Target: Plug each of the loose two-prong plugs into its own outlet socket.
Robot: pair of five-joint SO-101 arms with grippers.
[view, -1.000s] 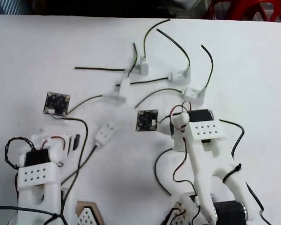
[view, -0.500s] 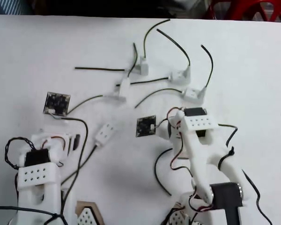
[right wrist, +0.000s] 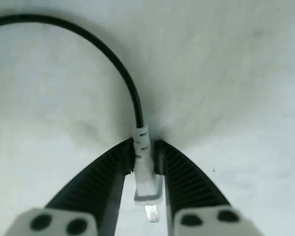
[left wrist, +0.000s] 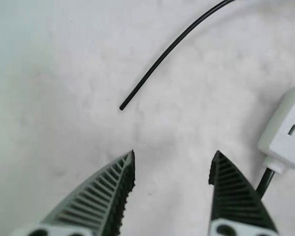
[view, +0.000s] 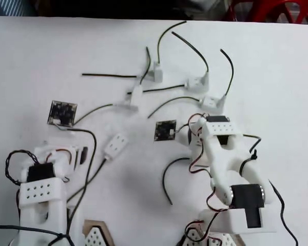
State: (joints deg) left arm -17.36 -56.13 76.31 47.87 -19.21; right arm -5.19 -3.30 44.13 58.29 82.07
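Plug: a small white two-prong plug on a thin black cord. It lies lengthwise between my right fingers, and a metal prong glints at the end nearer the wrist camera. The cord curves away over the table.
Right gripper: pressed together on the plug's body, with my ribbed black pads touching it on both sides.
Right arm: white, bent down over the middle-right of the table. Its head is just beside a small dark square circuit board.
Left gripper: spread wide with nothing between the fingers, low over bare table.
Beside my left gripper: a white rectangular slotted block with its own black lead (plug or socket, I cannot tell). The cut end of a loose black wire lies a little farther out.
Farther off: four white corded pieces clustered at the far middle, and a second dark square board to the left.
Surface: a white tabletop.
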